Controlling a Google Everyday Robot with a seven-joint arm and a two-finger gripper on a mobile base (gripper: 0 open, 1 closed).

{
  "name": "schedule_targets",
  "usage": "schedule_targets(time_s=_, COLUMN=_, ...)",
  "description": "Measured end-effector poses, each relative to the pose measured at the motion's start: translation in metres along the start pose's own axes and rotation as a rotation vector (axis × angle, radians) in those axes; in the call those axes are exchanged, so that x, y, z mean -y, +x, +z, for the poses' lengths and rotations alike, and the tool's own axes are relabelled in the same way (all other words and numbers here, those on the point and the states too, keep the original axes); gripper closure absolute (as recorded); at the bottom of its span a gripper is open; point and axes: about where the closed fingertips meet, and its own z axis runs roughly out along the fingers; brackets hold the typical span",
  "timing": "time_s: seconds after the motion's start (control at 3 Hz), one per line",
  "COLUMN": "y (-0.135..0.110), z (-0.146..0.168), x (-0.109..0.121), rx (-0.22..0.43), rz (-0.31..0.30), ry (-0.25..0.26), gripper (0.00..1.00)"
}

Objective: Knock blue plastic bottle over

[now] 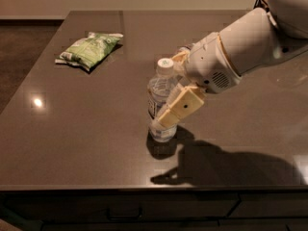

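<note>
In the camera view the blue plastic bottle [159, 89] stands upright near the middle of the table [86, 129], well apart from the green snack bag [89, 49]. The gripper [169, 88] is at its right side with its fingers [185, 105] spread, the near one lying across the bottle's lower body. The bottle looks light, thin-walled and smooth, tall on a narrow base, so it likely needs no grasp: a sideways push near the shoulder should tip it, while a low push may only slide it.
</note>
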Motion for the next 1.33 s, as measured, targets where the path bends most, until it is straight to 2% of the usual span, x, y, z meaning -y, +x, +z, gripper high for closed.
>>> schedule_targets(time_s=0.33, y=-0.006, z=0.005, x=-0.001, rx=0.027, rz=0.005, ry=-0.028, gripper=0.42)
schedule_targets(time_s=0.67, y=-0.008, z=0.000, x=0.006, rx=0.008, rz=0.012, ry=-0.026, gripper=0.64)
schedule_targets(time_s=1.0, y=-0.005, z=-0.009, x=0.021, rx=-0.093, rz=0.027, ry=-0.037, gripper=0.88)
schedule_targets(time_s=1.33, y=0.005, z=-0.012, x=0.038, rx=-0.259, rz=0.037, ry=-0.058, gripper=1.00)
